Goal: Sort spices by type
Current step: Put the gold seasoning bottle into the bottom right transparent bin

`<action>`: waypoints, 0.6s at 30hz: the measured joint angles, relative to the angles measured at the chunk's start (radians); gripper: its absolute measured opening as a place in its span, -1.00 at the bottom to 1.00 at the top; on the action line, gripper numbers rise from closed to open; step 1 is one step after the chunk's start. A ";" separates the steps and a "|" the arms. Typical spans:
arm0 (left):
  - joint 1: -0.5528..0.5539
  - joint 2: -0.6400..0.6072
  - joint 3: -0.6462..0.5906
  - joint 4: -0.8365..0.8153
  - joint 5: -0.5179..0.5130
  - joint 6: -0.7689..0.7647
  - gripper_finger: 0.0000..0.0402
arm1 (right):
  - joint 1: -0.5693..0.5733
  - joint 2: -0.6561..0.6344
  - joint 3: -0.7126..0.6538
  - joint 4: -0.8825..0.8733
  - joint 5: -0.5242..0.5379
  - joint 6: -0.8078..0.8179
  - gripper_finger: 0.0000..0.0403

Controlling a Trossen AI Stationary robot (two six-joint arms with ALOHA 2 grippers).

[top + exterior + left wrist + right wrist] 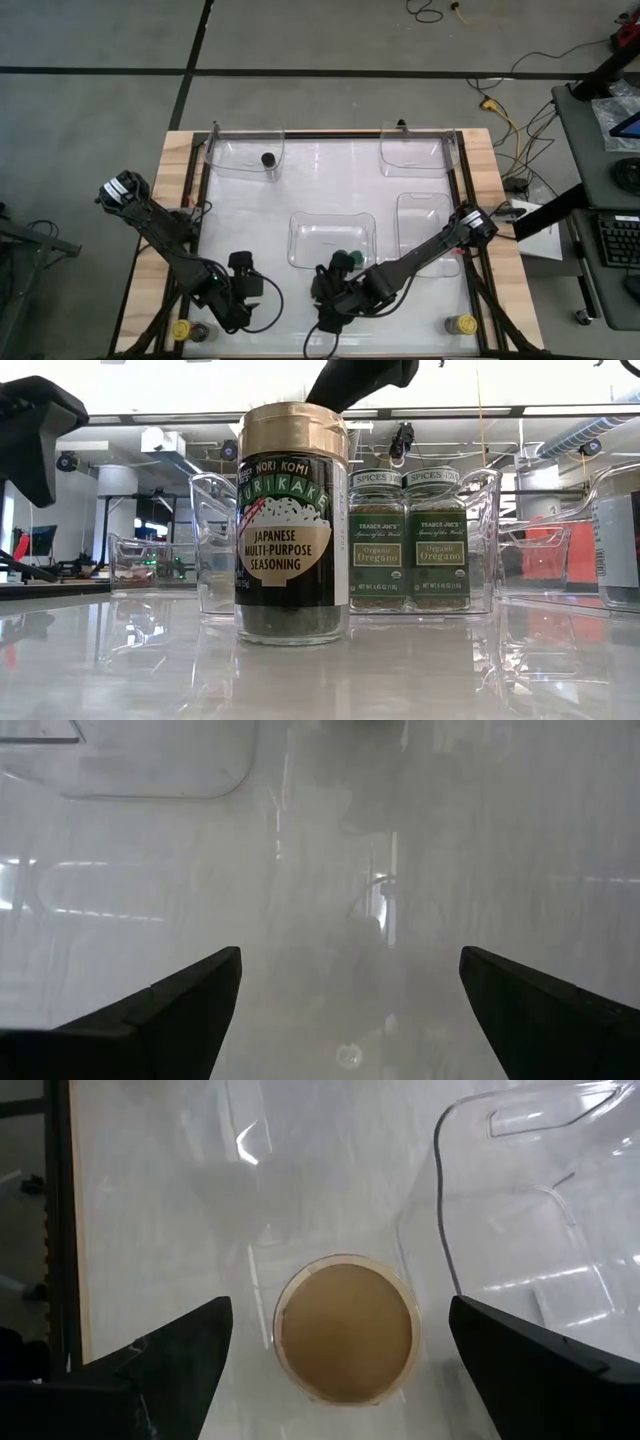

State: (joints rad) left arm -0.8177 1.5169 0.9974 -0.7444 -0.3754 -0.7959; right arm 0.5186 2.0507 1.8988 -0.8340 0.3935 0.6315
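A tan-lidded furikake jar [292, 525] stands upright on the white table near its near edge. Its round lid [345, 1330] shows in the right wrist view. My right gripper [342, 1308] hovers above it, open, with one finger on either side of the lid and apart from it; in the high view this gripper [328, 300] hides the jar. Two green-lidded oregano jars [405, 540] stand in the middle clear tray [300, 245]. A black jar [268, 159] stands in the far-left tray. My left gripper [350, 1010] is open over bare table, near the near edge [238, 290].
Yellow-lidded jars stand at the near-left corner [181, 328] and the near-right corner [462, 324]. Clear trays sit at the far right [412, 150] and at the right [425, 215]. The table frame's dark rails [195, 200] run along both sides. Bare white surface lies between the trays.
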 joint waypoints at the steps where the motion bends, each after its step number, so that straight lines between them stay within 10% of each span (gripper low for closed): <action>1: 0.000 0.000 -0.001 0.001 0.000 0.000 0.79 | 0.000 0.004 0.000 0.001 0.000 0.000 0.81; 18: 0.000 -0.002 -0.005 0.008 0.000 -0.017 0.79 | -0.017 0.061 0.000 0.001 -0.062 -0.006 0.81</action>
State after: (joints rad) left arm -0.8177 1.5150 0.9920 -0.7362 -0.3756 -0.8125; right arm 0.5020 2.1120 1.8992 -0.8328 0.3317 0.6250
